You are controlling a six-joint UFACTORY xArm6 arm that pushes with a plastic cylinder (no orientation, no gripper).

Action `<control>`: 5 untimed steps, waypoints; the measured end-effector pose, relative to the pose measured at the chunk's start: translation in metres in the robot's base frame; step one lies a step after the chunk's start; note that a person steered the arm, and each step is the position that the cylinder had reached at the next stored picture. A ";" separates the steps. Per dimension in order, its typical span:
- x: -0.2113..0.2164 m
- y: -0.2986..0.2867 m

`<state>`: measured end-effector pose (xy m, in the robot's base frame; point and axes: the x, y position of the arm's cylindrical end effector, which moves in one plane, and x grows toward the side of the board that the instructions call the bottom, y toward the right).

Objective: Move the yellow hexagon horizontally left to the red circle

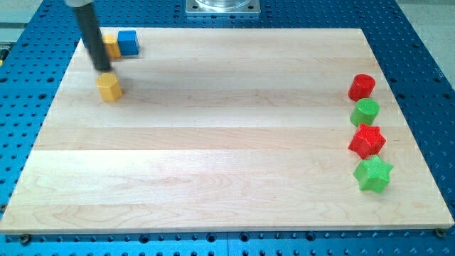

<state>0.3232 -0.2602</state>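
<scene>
A: Bench (213, 142) first, since it fills your frame: pale wood on a blue perforated base. Next in size, the dark rod drops in at the upper left, and my tip (104, 70) sits just above the yellow hexagon (109, 87), near it or perhaps touching; you can't tell which.

B: And the fingers?

A: This arm has none, only the rod, so nothing opens, closes or holds a block. Behind the rod you'll see a blue cube (127, 43) beside another yellow block (111, 47), partly hidden, shape unclear.

B: Where's the target?

A: Far right. Top to bottom of the frame: red circle (361, 87), green circle (365, 112), red star (367, 140), green star (373, 174). Your hexagon is well apart from all of them, roughly level with the red circle.

B: What could go wrong?

A: I judge the tip is badly placed: pushing from above would drive the hexagon toward the frame's bottom, off the circle's row. An off-centre push could also spin it aside on the long crossing, and overshoot could knock the red circle into the green one.
</scene>
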 end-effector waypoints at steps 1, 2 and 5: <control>0.074 -0.012; 0.075 0.096; 0.034 0.055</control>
